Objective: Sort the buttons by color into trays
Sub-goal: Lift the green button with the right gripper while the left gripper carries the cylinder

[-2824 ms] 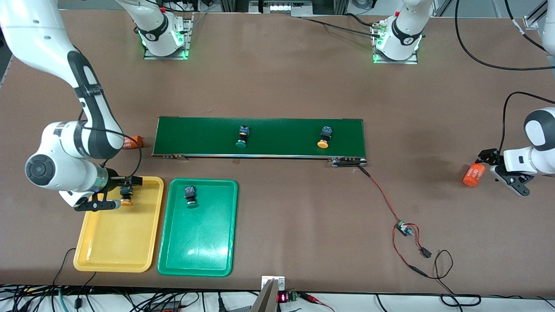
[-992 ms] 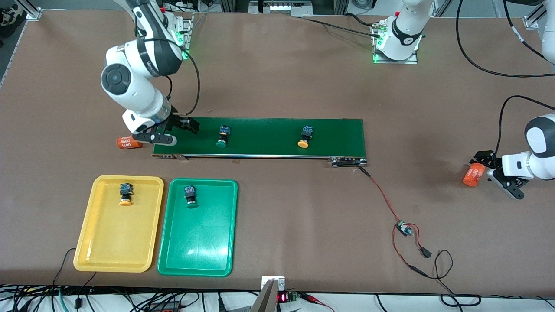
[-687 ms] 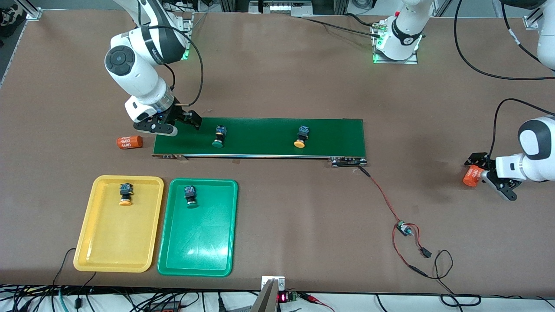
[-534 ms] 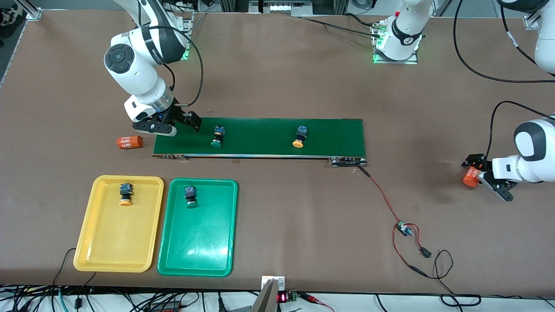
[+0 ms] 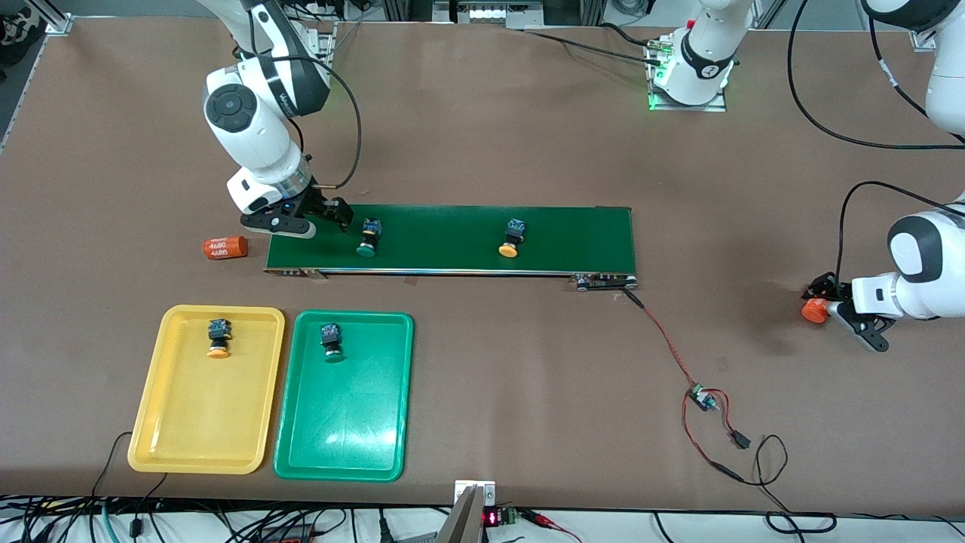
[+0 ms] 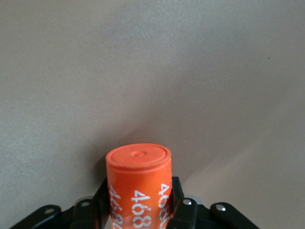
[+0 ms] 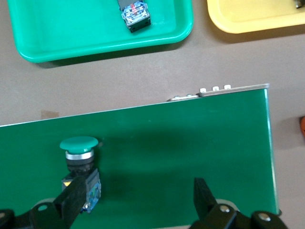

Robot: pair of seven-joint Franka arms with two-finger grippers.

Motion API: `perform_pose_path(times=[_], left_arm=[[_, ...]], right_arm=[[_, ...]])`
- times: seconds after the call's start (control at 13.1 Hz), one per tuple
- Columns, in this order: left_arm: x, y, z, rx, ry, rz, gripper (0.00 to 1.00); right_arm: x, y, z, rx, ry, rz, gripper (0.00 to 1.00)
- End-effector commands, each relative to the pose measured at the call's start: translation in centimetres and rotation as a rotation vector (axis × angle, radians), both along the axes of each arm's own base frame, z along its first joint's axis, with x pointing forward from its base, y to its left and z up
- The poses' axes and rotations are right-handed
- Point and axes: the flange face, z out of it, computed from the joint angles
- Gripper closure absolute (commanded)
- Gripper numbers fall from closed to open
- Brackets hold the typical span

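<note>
A green-capped button (image 5: pixel 368 237) and a yellow-capped button (image 5: pixel 511 240) lie on the dark green belt (image 5: pixel 452 226). My right gripper (image 5: pixel 317 220) hangs open over the belt's end toward the right arm. In the right wrist view the green-capped button (image 7: pixel 81 174) lies just inside one of the fingers (image 7: pixel 71 200). The yellow tray (image 5: pixel 203 422) holds a yellow-capped button (image 5: pixel 218 338). The green tray (image 5: pixel 339 430) holds a green-capped button (image 5: pixel 330 341). My left gripper (image 5: pixel 829 311) is shut on an orange cylinder (image 6: pixel 138 176) at the left arm's end of the table.
A second orange cylinder (image 5: pixel 225 247) lies on the table beside the belt's end, by the right gripper. A red and black wire with a small board (image 5: pixel 701 397) runs from the belt's other end toward the front camera. Both trays sit nearer the camera than the belt.
The left gripper has closed on the orange cylinder. The right gripper has come over the belt's end, and both belt buttons have travelled toward it.
</note>
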Motion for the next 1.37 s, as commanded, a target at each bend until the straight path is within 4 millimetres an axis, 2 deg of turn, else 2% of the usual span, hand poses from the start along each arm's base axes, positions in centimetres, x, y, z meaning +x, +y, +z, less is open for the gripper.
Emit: perform_pose_path(times=[0.0,0.15,0.31,0.46,0.53,0.61,0.76,0.99,1.15,1.3], left_arm=[[0.1,0.1,1.0,0.008,-0.005,-0.008,1.0],[0.7,-1.0,3.3,0.021,-0.02,-0.026,1.0],[1.2,-3.8,6.8,0.026,-0.001,-0.07,1.0],[0.5,-6.5,9.5,0.014,0.038,-0.088,1.0],[-0.1,-8.7,10.4,-0.018,0.063,-0.092,1.0],[-0.8,-9.9,10.8,-0.041,0.088,-0.084,1.0],[-1.3,-13.4,10.4,-0.049,0.112,-0.161,1.0],[-0.8,-18.7,10.4,-0.086,0.094,-0.323,1.0],[-0.5,-23.1,11.3,-0.089,0.085,-0.398,1.0],[-0.6,-26.4,11.9,-0.081,0.075,-0.452,1.0]], right_arm=[[-0.1,0.8,-0.9,0.004,-0.016,-0.006,0.0],[0.0,1.0,-1.2,0.009,-0.017,-0.004,0.0],[0.1,1.1,-1.6,0.011,-0.014,-0.003,0.0],[0.2,1.0,-1.6,0.012,-0.018,-0.003,0.0],[0.2,1.0,-1.8,0.013,-0.015,-0.003,0.0],[0.2,1.0,-2.2,0.014,-0.011,-0.003,0.0],[0.3,1.2,-2.8,0.023,-0.017,-0.002,0.0],[0.3,1.2,-3.6,0.026,-0.009,0.0,0.02],[0.4,1.2,-4.1,0.03,-0.011,0.005,0.14],[0.3,1.2,-4.2,0.026,-0.012,0.016,0.43]])
